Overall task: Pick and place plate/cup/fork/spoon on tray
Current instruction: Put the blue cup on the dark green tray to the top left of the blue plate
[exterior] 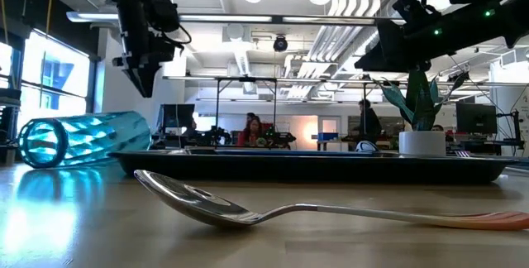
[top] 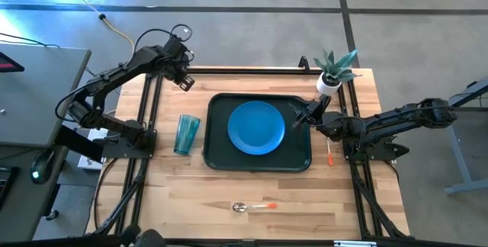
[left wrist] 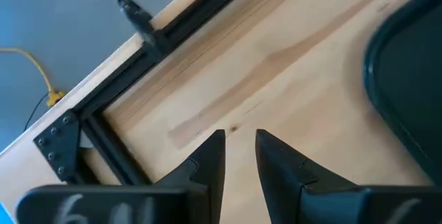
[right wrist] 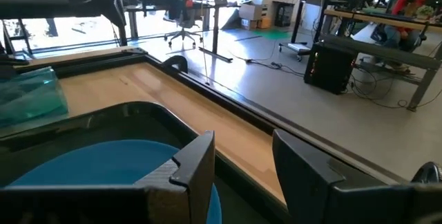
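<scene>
On the tray (top: 217,155) the plate (top: 256,127) already sits flat. My right gripper (top: 300,114) hovers open and empty over its far-right corner, so next I'd grab the fork (top: 329,152) on the counter (top: 229,186) just beside the tray, pinching the handle low. Left gripper (top: 186,81) is moving, slightly open.

Both arms black, jointed, with exposed cabling; left gripper (left wrist: 239,156) fingers (left wrist: 210,160) dark, wedge-shaped, tapering to points; right gripper (right wrist: 240,160) fingers flat, blocky; green indicator lights on arm in low view.
</scene>
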